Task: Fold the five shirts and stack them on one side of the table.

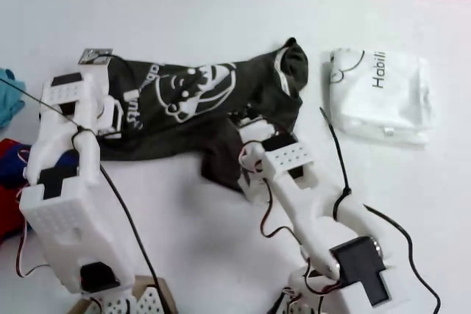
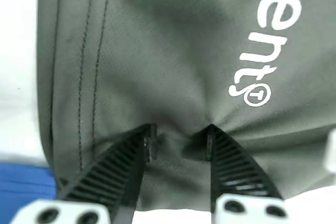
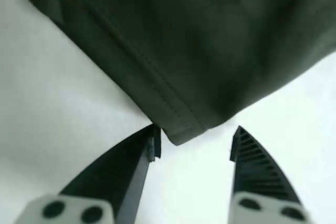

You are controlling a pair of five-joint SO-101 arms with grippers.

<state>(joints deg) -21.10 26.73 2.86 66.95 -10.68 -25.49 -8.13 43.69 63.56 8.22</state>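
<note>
By my reading the task is early: one white shirt with dark print [image 1: 379, 97] lies folded into a compact packet at the upper right of the white counter [image 1: 221, 12], and it looks like the start of the stack. The dark grey shirt with a white printed graphic [image 1: 191, 101] is the one in hand, spread out and not yet folded. At the left edge a teal cloth [image 1: 7, 101], a red cloth [image 1: 9, 207] and a blue cloth [image 1: 15, 167] wait in a bunch, probably the other three shirts. The dark shirt sits in the middle of the high view, its long axis running left to right. The ribbed collar points to the right, toward the white packet, the stitched hem points left, and one flap droops toward the lower centre. The left gripper [image 2: 181, 142] presses its tips onto the fabric near the hem, jaws partly apart with cloth puckering between them. The right gripper [image 3: 194, 142] stands wide over bare counter, a stitched corner of the flap [image 3: 184, 35] lying between its tips, ungrasped.
</note>
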